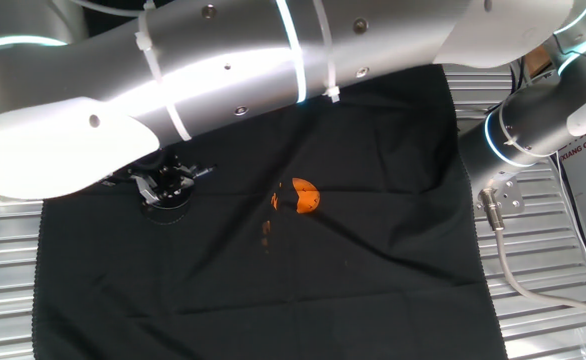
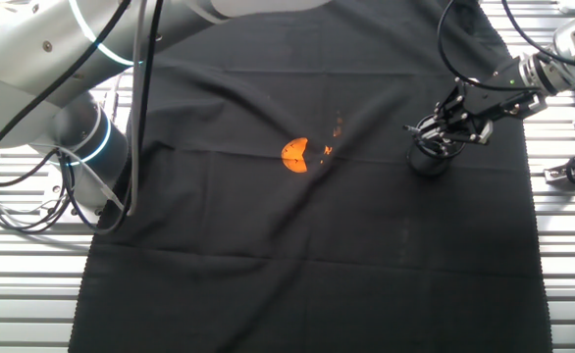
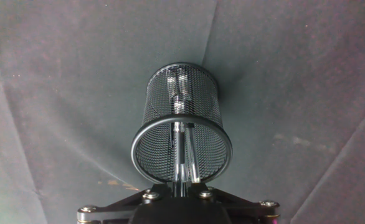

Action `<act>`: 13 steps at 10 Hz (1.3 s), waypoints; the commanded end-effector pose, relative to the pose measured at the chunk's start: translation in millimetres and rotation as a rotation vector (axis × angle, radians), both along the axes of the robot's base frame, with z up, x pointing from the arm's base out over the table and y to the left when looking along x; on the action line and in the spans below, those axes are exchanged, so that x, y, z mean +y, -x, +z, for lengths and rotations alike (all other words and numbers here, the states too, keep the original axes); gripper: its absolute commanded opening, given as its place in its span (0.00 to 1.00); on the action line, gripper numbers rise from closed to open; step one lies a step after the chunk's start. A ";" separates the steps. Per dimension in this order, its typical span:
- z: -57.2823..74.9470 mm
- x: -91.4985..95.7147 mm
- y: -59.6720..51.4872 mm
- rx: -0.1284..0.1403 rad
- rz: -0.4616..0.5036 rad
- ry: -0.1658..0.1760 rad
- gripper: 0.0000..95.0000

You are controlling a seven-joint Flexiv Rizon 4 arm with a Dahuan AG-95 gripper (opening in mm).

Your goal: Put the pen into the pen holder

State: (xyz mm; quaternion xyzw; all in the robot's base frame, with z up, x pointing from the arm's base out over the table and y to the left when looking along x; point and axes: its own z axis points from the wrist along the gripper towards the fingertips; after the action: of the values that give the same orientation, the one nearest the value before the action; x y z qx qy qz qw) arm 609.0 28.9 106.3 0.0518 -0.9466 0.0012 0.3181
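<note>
Hand view shows the pen [image 3: 180,149] inside the pen holder [image 3: 181,134]; whether the tool [image 3: 177,200] grips it, I cannot tell; lifting while gripped risks tipping the holder.

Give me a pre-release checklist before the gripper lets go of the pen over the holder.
1. Pen holder upright on the black cloth: ok.
2. Gripper directly above the holder's rim: ok.
3. Pen tip inside the mesh cup: ok, the shaft runs down through the opening.
4. Pen clear of the rim: cannot tell.
5. Fingers closed on the pen: cannot tell, they are hidden in the hand view.
6. Orange object away from the holder: ok.
</note>
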 end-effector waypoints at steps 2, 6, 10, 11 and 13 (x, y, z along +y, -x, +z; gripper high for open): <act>1.2 0.8 -3.8 0.010 -0.001 -0.003 0.00; 2.6 1.5 -7.4 0.017 -0.004 -0.011 0.00; 2.9 1.7 -8.2 0.016 -0.001 -0.025 0.20; 2.9 1.7 -8.3 0.017 0.001 -0.025 0.20; 3.3 1.9 -9.2 0.017 0.002 -0.027 0.20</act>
State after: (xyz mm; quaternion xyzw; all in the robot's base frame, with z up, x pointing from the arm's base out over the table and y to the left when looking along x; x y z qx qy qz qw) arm 615.7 30.8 108.2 0.0574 -0.9444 -0.0112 0.3235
